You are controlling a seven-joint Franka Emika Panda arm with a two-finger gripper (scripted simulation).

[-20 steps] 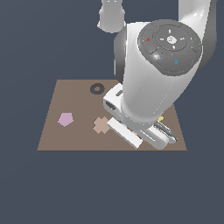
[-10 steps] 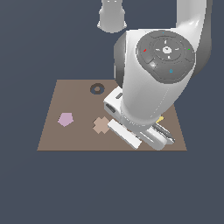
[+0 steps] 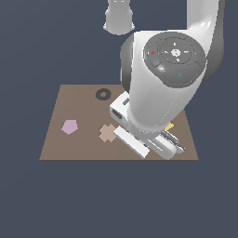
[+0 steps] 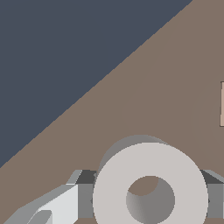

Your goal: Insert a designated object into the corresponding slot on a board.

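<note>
In the wrist view the light-grey ring [image 4: 150, 183] sits between my gripper's [image 4: 150, 200] two fingers [image 4: 85, 199], which press on its sides just over the brown board [image 4: 175, 78]. In the exterior view the gripper [image 3: 169, 148] is low over the board's [image 3: 79, 107] near right corner, and the arm hides the ring. The dark ring-shaped slot [image 3: 103, 94] lies near the board's far edge, well away from the gripper. The second dark hole is hidden.
A tan cross [image 3: 108, 133] lies on the board to the exterior view's left of the hand; its edge shows in the wrist view [image 4: 222, 105]. A pink pentagon [image 3: 69, 126] lies further left. A yellow diamond [image 3: 169, 126] peeks out beside the arm.
The arm's upper joint has shifted slightly. The hand stays low at the board's near right corner.
</note>
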